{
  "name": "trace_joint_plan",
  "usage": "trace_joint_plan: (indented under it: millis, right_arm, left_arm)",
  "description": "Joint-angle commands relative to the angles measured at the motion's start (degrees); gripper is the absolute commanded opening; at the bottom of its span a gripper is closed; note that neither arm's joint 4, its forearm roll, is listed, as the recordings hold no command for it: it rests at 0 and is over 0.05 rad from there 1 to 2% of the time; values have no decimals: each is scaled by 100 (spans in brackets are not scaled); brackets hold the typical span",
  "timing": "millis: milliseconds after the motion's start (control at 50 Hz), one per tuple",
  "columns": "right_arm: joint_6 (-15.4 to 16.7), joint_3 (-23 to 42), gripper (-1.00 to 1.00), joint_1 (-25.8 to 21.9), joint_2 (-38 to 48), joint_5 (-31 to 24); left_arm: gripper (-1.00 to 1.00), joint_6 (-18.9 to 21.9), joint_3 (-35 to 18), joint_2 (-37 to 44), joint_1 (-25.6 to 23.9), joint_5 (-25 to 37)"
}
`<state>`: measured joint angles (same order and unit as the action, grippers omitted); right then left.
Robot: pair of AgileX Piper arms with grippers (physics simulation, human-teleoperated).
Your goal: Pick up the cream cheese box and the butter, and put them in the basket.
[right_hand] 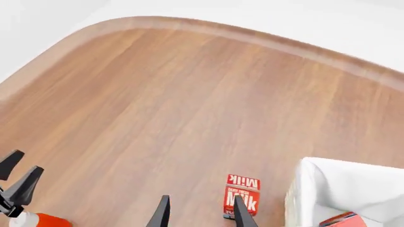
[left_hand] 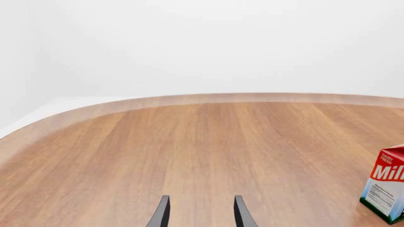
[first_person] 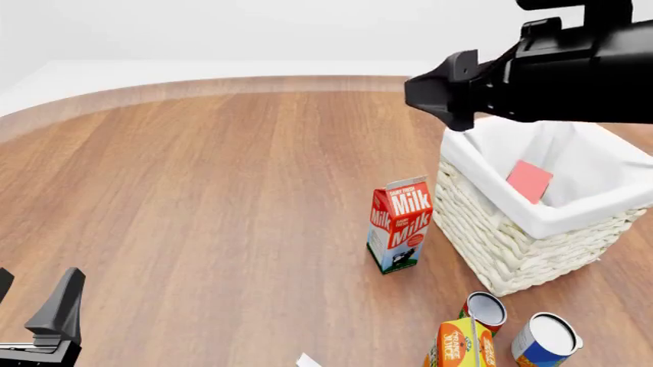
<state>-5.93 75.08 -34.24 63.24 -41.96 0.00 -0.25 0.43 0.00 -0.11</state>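
Front view: the oblong red butter box (first_person: 530, 181) is seen lying inside the large white woven wicker basket (first_person: 488, 229) with its cloth liner, near the right edge of the wooden table (first_person: 204, 191). The right gripper (right_hand: 198, 213) is held high above the basket, fingers parted and empty. The left gripper (left_hand: 198, 213), near the table's front-left corner, is likewise spread and empty. An upright red-and-white milk carton (first_person: 400, 225) stands just beside the basket. The white cap of a red bottle is visible at the front edge.

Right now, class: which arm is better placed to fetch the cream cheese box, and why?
Probably left: the left gripper is open and low near the table's front-left corner; the right gripper hangs high by the basket.
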Motion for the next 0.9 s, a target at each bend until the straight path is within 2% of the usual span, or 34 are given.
trace_joint_plan:
  millis: [20, 80, 360, 900]
  right_arm:
    - [25, 310, 100, -610, 338, -185]
    - [-6, 156, 100, -704, 343, -47]
    - [-114, 332, 100, -1276, 726, -1]
    - [-294, 28, 100, -1621, 812, 63]
  left_arm:
    - [100, 0, 0, 0, 0, 0]
    - [100, 0, 0, 0, 0, 0]
    - [100, 0, 0, 0, 0, 0]
    - [100, 0, 0, 0, 0, 0]
